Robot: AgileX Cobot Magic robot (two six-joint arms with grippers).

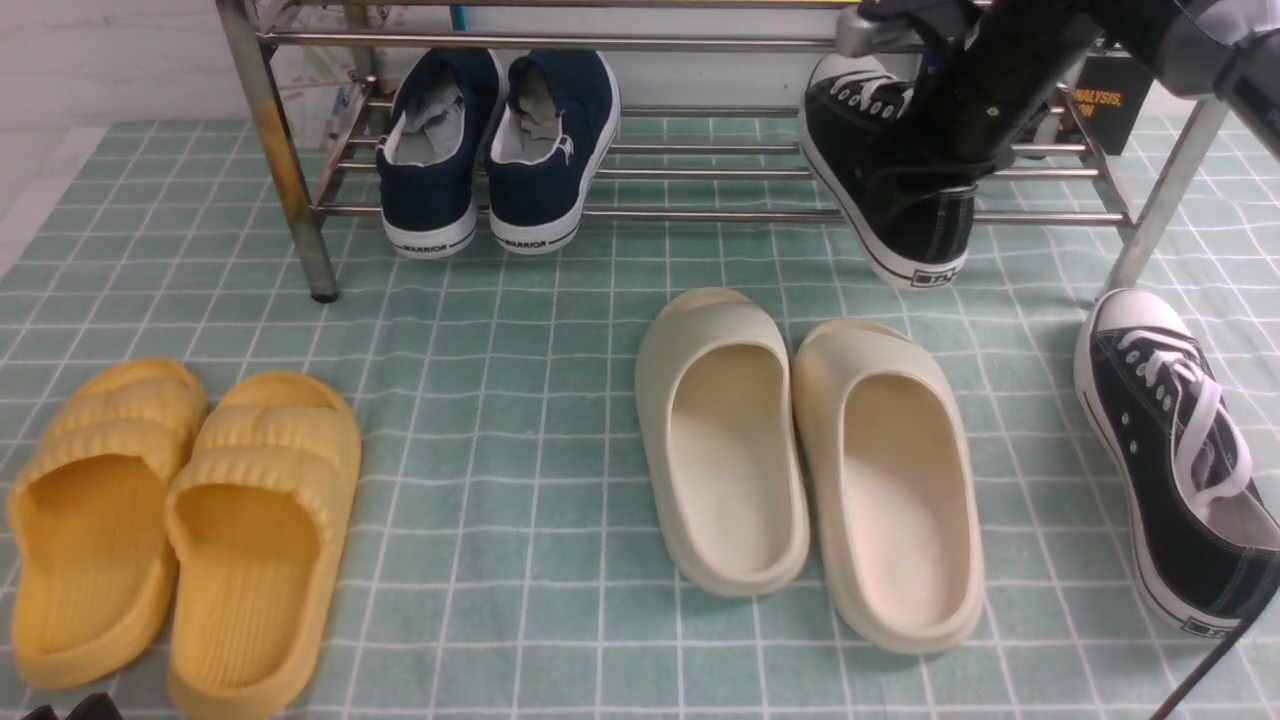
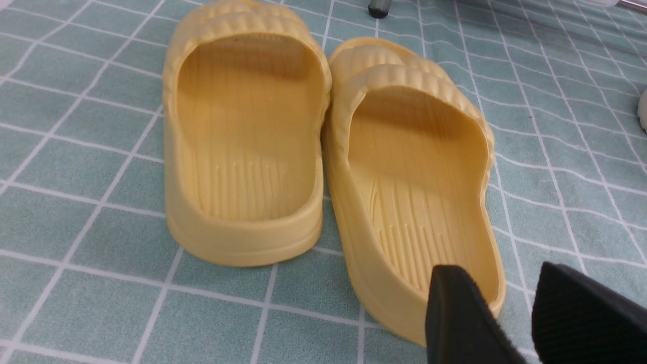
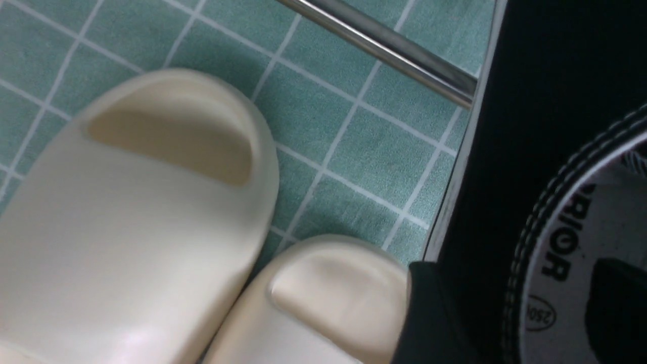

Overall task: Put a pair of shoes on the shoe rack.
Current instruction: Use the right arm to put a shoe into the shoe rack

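Green checked cloth [image 1: 500, 400] lies underneath. One black sneaker [image 1: 880, 190] sits far right on the shoe rack [image 1: 700, 215], heel overhanging; the second sneaker [image 1: 1170, 450] lies near right. The right gripper [image 3: 515, 303] has its jaws apart around the heel wall: withdraw straight, without dragging. The left gripper [image 2: 510, 313] has its jaws apart too. How firmly the sole rests is hidden.

Right hand [image 3: 518, 288] spread wide; left hand [image 2: 500, 288] parted.

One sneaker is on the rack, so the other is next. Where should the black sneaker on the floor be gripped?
Probably the collar wall of the black sneaker near its heel, from above: one finger inside, one outside. It stands on its sole, opening upward; laces cover the front.
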